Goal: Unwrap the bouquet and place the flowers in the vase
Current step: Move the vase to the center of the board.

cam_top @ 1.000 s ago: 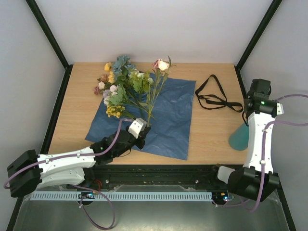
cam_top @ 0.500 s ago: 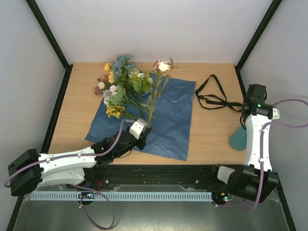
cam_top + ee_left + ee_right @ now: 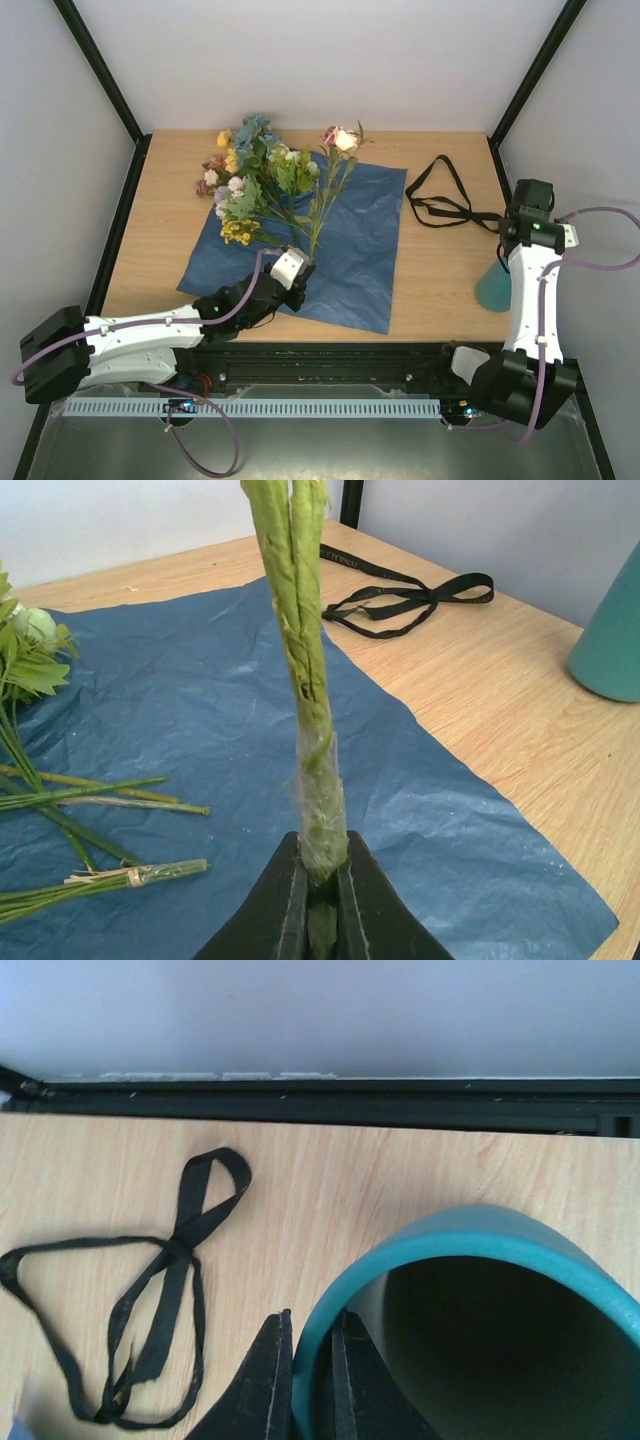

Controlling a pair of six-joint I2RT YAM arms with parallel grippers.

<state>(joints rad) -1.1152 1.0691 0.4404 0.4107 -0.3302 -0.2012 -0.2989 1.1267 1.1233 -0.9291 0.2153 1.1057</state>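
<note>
Unwrapping looks done: crinkled dark-blue paper (image 3: 350, 260) lies flat on the wooden table (image 3: 160, 220), with a thin black ribbon (image 3: 445, 200) loose beside it. Mixed-colour flowers (image 3: 265, 180) lie on the paper; none are in the smooth teal tube vase (image 3: 495, 290) at the table's right edge. The left tool (image 3: 322, 880) pinches taped green stems (image 3: 305, 680). The right tool (image 3: 312, 1335) grips the vase's rim.

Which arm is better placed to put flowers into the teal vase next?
The left: the left gripper is shut on flower stems over the blue paper. The right gripper is pinching the vase wall at its rim, likely to move it left, toward the flowers.
</note>
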